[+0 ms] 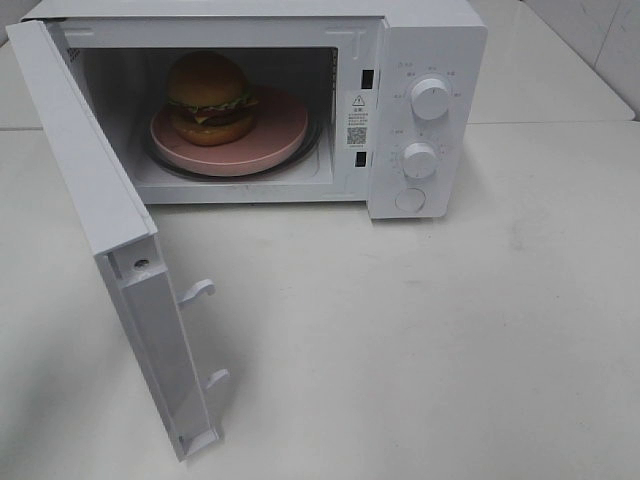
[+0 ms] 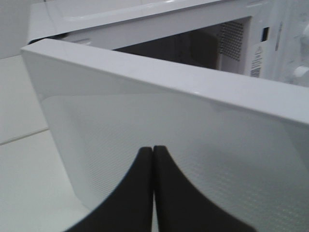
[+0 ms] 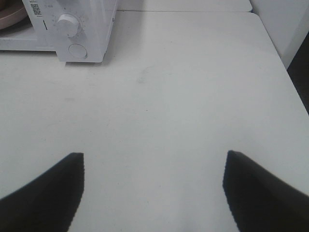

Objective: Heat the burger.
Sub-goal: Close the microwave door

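Observation:
The burger (image 1: pixel 209 97), with glossy brown buns, lettuce, cheese and a dark patty, sits on a pink plate (image 1: pixel 275 130) inside the white microwave (image 1: pixel 425 40). The microwave door (image 1: pixel 95 215) stands wide open toward the front left. In the left wrist view my left gripper (image 2: pixel 153 151) is shut with its fingertips together, right by the outer face of the door (image 2: pixel 183 140). In the right wrist view my right gripper (image 3: pixel 153 162) is open and empty above the bare table, right of the microwave. Neither gripper shows in the exterior high view.
The microwave has two white dials (image 1: pixel 430 99) and a round button (image 1: pixel 410 199) on its right panel; the lower dial and the button also show in the right wrist view (image 3: pixel 68 25). The white table (image 1: pixel 420 340) spreads in front. The table's right edge (image 3: pixel 285 72) shows in the right wrist view.

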### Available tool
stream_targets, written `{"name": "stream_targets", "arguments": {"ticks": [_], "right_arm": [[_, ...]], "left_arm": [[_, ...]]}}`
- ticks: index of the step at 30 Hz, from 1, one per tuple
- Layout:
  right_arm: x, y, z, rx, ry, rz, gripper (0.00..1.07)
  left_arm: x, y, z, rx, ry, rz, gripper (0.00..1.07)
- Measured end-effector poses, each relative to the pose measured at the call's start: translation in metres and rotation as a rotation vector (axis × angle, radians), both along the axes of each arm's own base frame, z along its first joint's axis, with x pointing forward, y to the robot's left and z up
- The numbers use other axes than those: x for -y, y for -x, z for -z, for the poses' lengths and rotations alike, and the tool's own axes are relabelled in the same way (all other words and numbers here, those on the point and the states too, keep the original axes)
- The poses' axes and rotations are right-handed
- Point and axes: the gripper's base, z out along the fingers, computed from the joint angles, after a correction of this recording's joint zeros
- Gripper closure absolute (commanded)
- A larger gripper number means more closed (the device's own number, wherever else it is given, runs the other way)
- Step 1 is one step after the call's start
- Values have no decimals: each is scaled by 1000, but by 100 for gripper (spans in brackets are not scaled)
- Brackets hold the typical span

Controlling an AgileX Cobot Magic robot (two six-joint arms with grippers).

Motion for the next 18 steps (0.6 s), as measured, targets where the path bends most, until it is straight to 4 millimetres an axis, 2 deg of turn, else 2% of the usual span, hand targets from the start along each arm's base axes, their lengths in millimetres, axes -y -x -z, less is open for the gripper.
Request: {"name": "stream_targets", "arguments": {"ticks": [7,18], "right_arm": [[0,0,0,0,0,0,31],[0,0,0,0,0,0,31]], "left_arm": [[15,-9,16,-26,8,140,107],[24,-18,31,-45,61,195,107]]}}
